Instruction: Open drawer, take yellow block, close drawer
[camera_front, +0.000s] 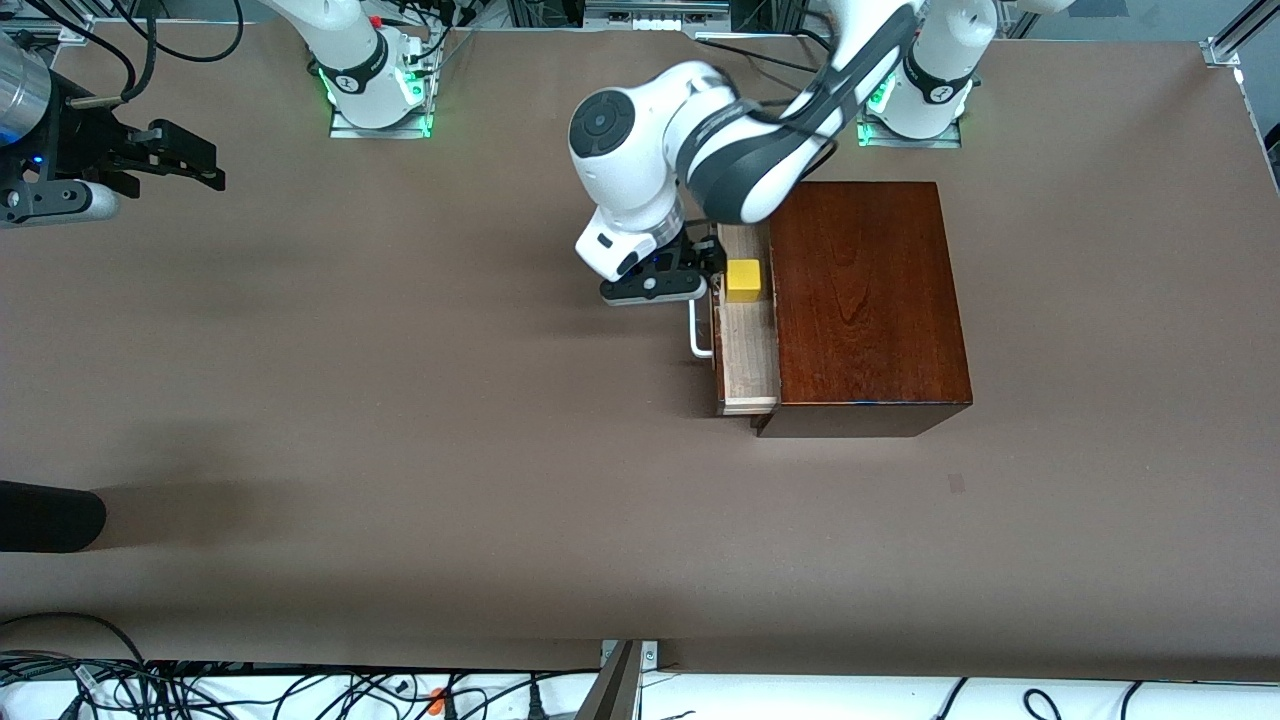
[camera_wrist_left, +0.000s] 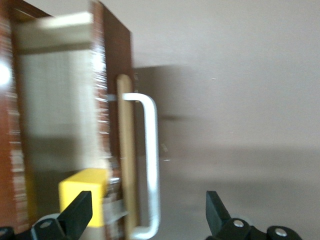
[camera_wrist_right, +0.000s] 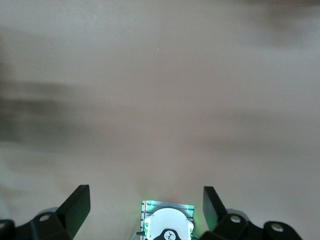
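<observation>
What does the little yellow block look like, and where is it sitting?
The yellow block is a small, bright cube with smooth, plain faces. It sits flat on the pale wooden floor inside the open drawer, at the end farther from the front camera. The left end effector hangs open beside it, by the white handle. Nothing holds it.

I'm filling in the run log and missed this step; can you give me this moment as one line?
drawer: open | yellow block: in drawer | left claw: open, over white handle | right claw: open, waiting

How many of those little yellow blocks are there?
1. The yellow block sits in the open drawer of the wooden box. More may be hidden under the box's top.
</observation>
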